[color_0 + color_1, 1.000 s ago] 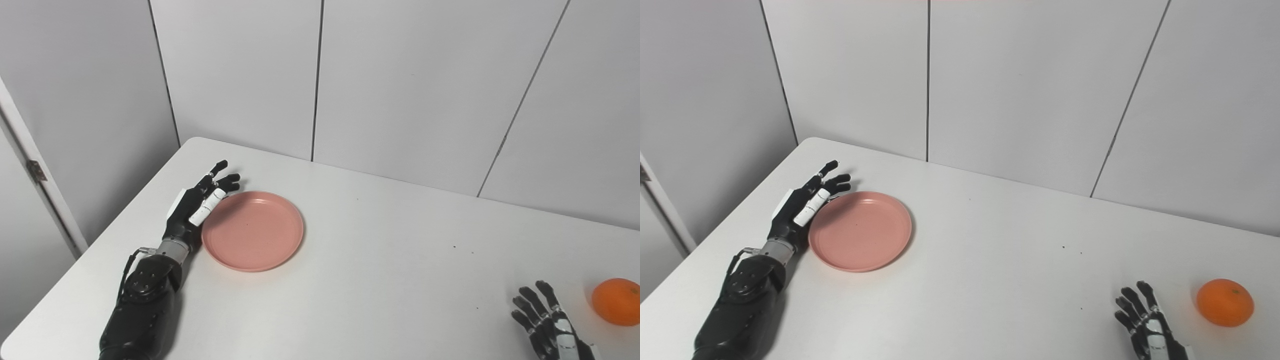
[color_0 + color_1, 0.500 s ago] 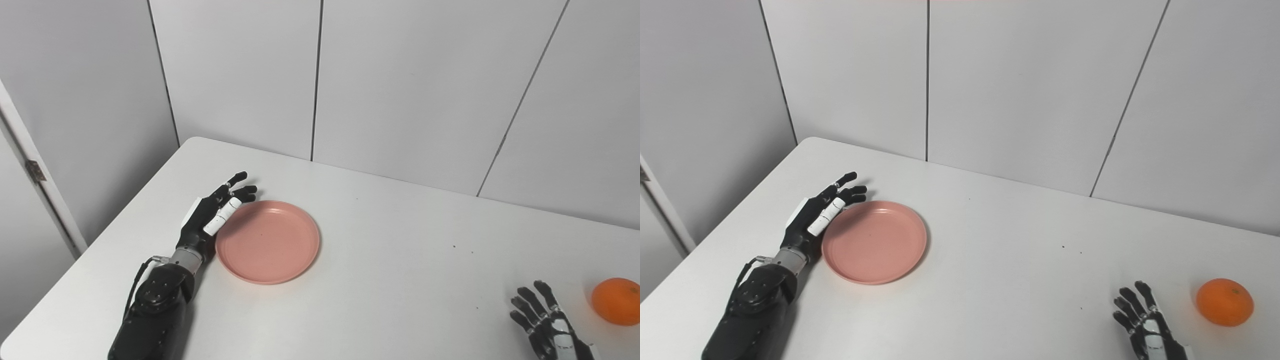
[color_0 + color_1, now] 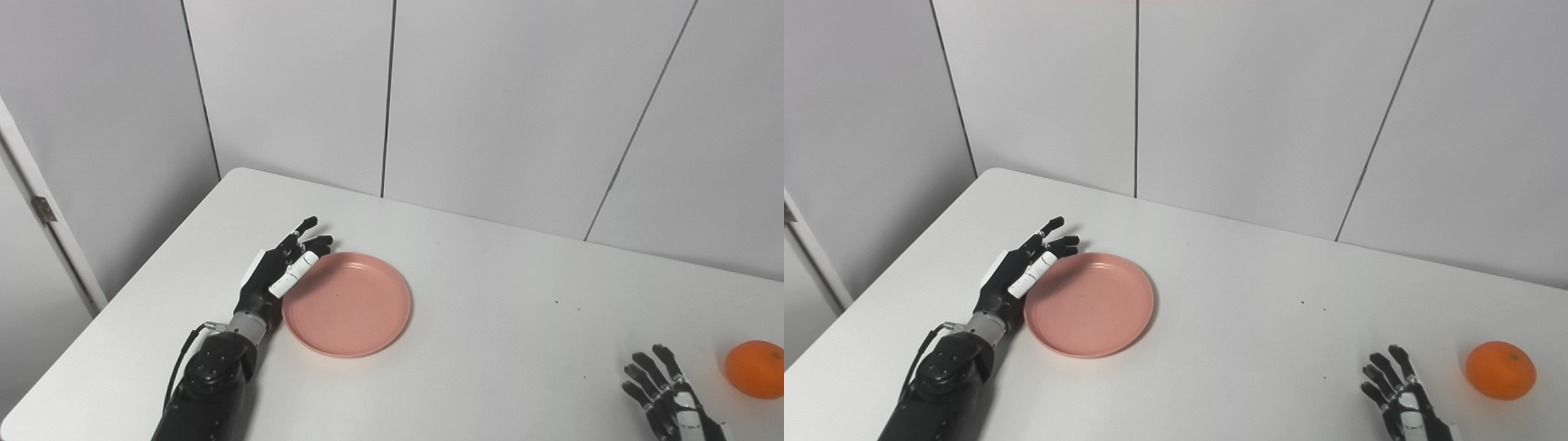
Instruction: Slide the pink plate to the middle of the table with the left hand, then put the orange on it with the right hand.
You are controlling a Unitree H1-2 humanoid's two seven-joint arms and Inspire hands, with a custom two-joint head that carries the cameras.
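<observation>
- The pink plate point(image 3: 347, 304) sits flat on the white counter point(image 3: 490, 343), in the left half, roughly midway between the near edge and the far edge. It's empty, nothing on it.
- The left hand point(image 3: 277, 277) is pressed right up against the plate's left rim, fingers stretched out and a bit spread, pointing toward the far edge. It isn't wrapped around anything, just flat alongside the rim with a white-tipped finger point(image 3: 295, 274) lying over the edge of the plate.
- Its dark forearm point(image 3: 208, 380) comes up from the near edge, near the counter's near-left corner, with a thin cable looping off the wrist.
- The orange point(image 3: 1500, 370) is way over by the right edge, close to the near-right corner, sitting on the counter by itself. Well apart from the plate.
- The right hand point(image 3: 1399, 395) is down at the near edge, just left of the orange but not touching it. Fingers are apart and pointing up toward the far edge, holding nothing. Part of the hand runs off the bottom of both views.
- Couple of tiny dark specks point(image 3: 556, 301) on the counter between the plate and the orange.
- Behind the far edge it's plain grey wall panels point(image 3: 490, 104) with dark seams.
</observation>
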